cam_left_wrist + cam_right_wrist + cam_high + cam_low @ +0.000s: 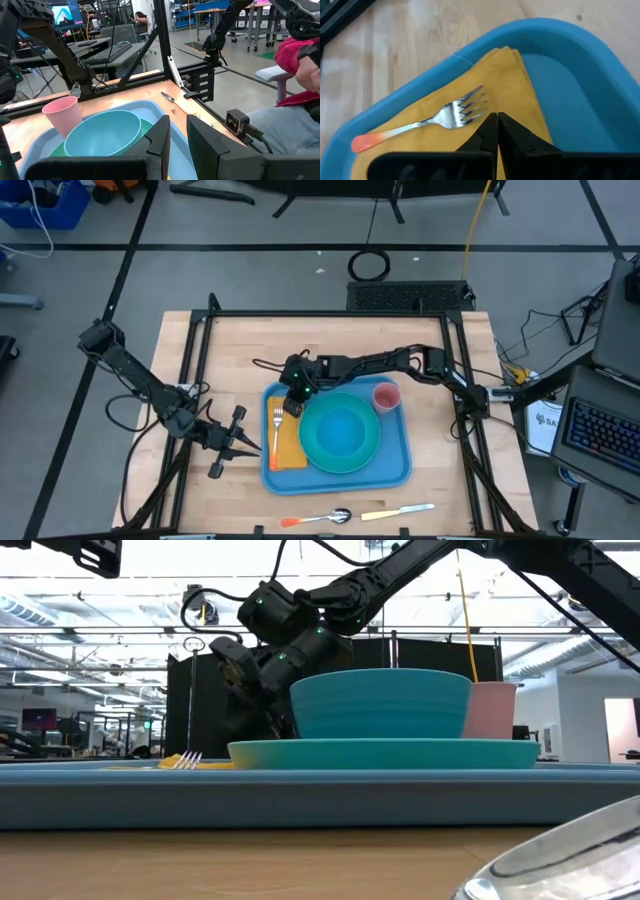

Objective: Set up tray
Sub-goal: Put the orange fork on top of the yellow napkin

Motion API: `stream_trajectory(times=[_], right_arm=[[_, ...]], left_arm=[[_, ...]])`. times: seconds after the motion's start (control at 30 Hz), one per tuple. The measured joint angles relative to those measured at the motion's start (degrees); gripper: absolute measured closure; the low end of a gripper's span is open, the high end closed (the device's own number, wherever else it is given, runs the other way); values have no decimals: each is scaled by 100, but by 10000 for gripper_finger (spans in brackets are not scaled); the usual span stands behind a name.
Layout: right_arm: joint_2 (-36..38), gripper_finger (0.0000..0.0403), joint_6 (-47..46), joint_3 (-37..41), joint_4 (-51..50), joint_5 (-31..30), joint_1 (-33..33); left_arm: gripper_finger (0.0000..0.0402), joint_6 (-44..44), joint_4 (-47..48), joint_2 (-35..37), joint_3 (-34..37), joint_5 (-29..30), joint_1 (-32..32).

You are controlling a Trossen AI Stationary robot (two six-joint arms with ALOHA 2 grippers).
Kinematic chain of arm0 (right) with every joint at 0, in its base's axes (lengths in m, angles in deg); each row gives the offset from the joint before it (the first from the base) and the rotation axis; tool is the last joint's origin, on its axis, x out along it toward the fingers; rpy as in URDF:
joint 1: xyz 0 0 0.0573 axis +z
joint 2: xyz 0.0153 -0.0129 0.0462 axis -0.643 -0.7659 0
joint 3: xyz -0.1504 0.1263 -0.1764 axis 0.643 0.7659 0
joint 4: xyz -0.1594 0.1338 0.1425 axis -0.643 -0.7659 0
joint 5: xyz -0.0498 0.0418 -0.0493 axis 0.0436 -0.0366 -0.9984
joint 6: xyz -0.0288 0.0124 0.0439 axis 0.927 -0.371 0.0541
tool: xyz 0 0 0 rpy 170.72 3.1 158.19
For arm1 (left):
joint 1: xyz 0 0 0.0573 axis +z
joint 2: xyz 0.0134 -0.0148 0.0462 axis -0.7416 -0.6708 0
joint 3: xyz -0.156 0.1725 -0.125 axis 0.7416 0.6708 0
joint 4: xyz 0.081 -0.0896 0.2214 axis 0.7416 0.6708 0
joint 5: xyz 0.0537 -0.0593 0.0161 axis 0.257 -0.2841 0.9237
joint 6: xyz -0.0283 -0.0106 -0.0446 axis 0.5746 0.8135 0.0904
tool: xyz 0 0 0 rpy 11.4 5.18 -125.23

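A light wooden table top [330, 340] edged by a black metal frame [330, 313] is seen from above, set on a grey floor crossed by dark lines. Beyond it, in the low view, an open workshop with ceiling strip lights and dark partitions is visible; in the left wrist view a keyboard [107, 51] on a desk and a person's sleeve [295, 52] are visible.

The tray [400, 468] is placed at the table's centre, toward 6 o'clock, with its long axis running from 9 to 3 o'clock. On it are carried a teal bowl [340, 430] on a teal plate [372, 455], a pink cup [386, 397] toward 1 o'clock, and a yellow napkin [288, 450] at the 9 o'clock end, on which a fork [277, 428] is laid, tines toward 12.

The right gripper [293, 406] is held over the fork and napkin, fingers pressed together, empty. The left gripper [250, 446] is parked just off the tray's 9 o'clock edge, fingers slightly apart.

A spoon [322, 518] and a knife [398, 511] lie at 6 o'clock, off the tray.
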Motion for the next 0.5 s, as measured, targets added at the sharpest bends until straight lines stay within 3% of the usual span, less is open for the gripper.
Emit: stream_trajectory(times=[0.5], right_arm=[[-142,403,-149,0,79,115,91]], left_arm=[[332,-50,-7,0,0,22,7]])
